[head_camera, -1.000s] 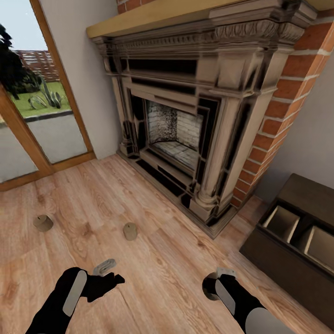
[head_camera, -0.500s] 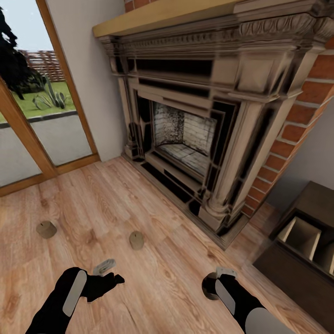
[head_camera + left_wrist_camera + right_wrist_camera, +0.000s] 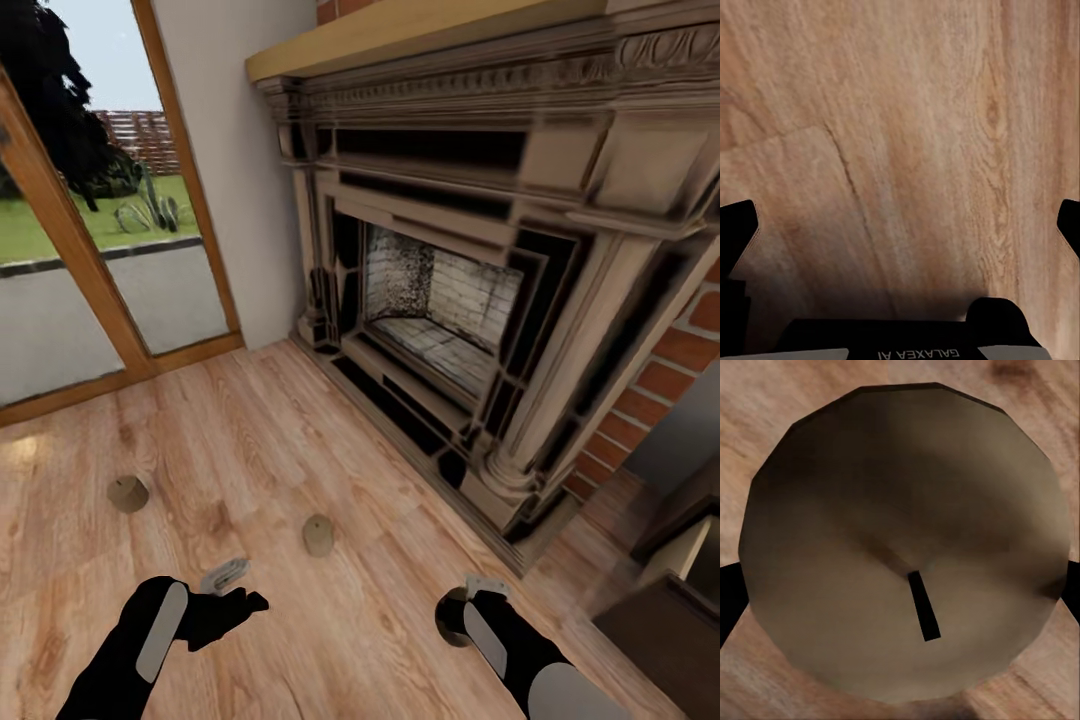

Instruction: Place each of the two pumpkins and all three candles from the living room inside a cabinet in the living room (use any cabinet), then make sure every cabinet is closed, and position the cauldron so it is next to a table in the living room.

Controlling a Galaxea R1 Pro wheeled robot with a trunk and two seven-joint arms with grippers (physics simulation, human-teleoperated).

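The right end effector [image 3: 462,612] grips a candle [image 3: 904,547], the left end effector [image 3: 228,592] is wide open and empty, so judging by this, carry it to the cabinet [image 3: 665,610] lower right.

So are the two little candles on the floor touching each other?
Apart. The head view shows one candle and the other candle with bare floor between them.
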